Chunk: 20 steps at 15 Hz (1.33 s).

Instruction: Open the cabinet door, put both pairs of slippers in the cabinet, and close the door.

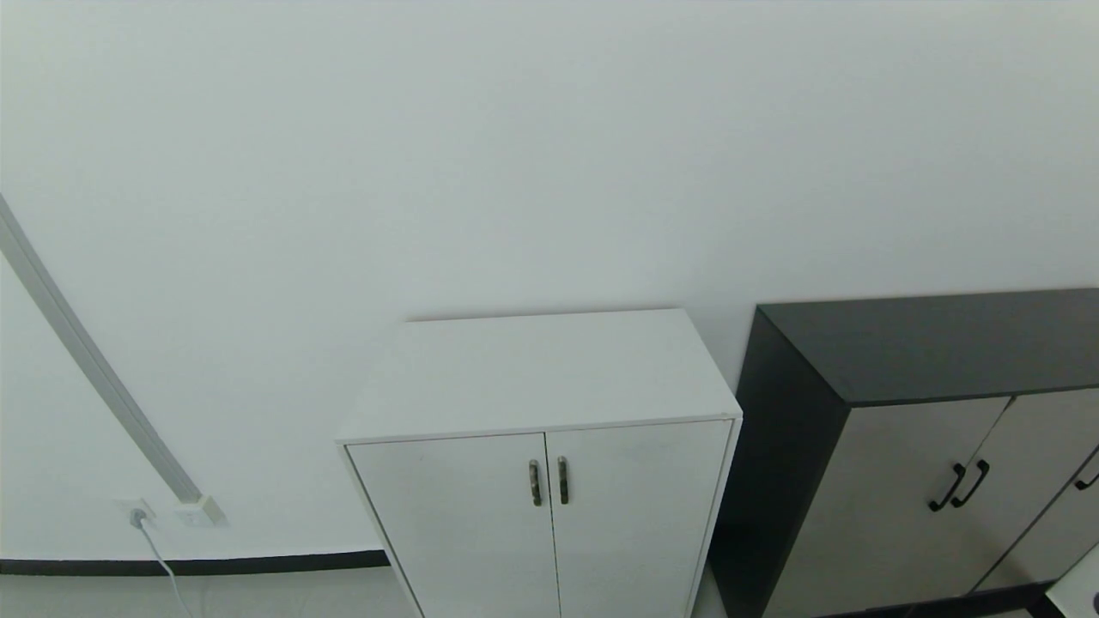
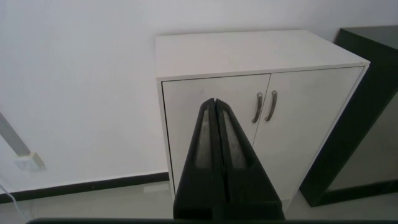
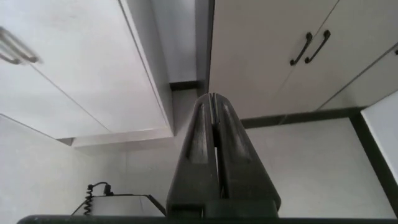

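White cabinet (image 1: 532, 378) sits dead ahead, both doors shut. L gripper (image 2: 214, 102) is closed & empty, aimed at the L door. Its handle (image 2: 257, 107) runs vertical, at the door's inner edge. R gripper (image 3: 213, 98) is closed & empty, pointing floorward beside the cabinet. I'd say L arm's better placed.

Small white rectangular two-door cabinet (image 1: 549, 378): upright against the wall. Left door (image 1: 464, 524) and right door (image 1: 635, 515) both closed, flush. Two vertical grey metal bar handles (image 1: 535, 482) flank the centre seam.
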Motion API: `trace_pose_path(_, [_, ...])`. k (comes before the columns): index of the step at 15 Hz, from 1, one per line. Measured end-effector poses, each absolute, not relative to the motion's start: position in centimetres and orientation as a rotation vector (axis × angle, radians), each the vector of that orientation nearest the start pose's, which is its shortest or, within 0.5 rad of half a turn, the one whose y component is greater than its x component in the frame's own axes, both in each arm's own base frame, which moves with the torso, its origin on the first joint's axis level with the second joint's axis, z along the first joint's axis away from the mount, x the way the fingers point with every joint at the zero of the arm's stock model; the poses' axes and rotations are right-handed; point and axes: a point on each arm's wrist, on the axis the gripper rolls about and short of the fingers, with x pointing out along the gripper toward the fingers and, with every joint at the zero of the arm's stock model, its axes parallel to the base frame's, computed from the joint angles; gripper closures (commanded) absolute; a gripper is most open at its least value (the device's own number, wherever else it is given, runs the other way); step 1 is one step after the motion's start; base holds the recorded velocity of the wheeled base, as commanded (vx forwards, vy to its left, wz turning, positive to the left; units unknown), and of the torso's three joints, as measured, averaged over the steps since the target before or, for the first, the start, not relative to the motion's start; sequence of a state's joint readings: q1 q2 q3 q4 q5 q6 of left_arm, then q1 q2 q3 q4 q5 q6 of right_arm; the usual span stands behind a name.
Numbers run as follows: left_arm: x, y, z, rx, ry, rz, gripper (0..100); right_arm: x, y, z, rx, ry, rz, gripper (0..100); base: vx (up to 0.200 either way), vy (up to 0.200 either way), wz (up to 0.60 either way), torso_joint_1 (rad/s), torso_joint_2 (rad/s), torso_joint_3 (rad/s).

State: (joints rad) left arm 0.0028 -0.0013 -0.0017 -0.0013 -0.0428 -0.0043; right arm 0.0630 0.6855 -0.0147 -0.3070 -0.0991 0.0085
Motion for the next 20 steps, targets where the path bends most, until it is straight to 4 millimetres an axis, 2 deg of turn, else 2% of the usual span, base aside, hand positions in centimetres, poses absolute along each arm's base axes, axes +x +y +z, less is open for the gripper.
trace_pose_path(4, [-2.3,-0.1,7.6,-0.003,-0.004,-0.039,100,2.2,0.0,9.2,-0.022,0.375,0.009,100,0.0,0.0,0.0,0.0,0.0,0.0])
trace_pose_path(7, [-2.3,-0.1,7.6,-0.003,-0.004,-0.04,100,1.0,0.0,8.6,-0.028,0.357,0.055,100,0.0,0.0,0.0,0.0,0.0,0.0])
trace_pose_path(15, [-2.3,-0.1,7.6,-0.004,-0.004,-0.04,100,0.3,-0.1,8.5,-0.025,0.294,0.11,100,0.0,0.0,0.0,0.0,0.0,0.0])
trace_pose_path(20, [-2.3,-0.1,7.6,-0.005,-0.004,-0.038,100,-0.3,-0.3,8.4,0.025,0.231,0.205,100,0.0,0.0,0.0,0.0,0.0,0.0])
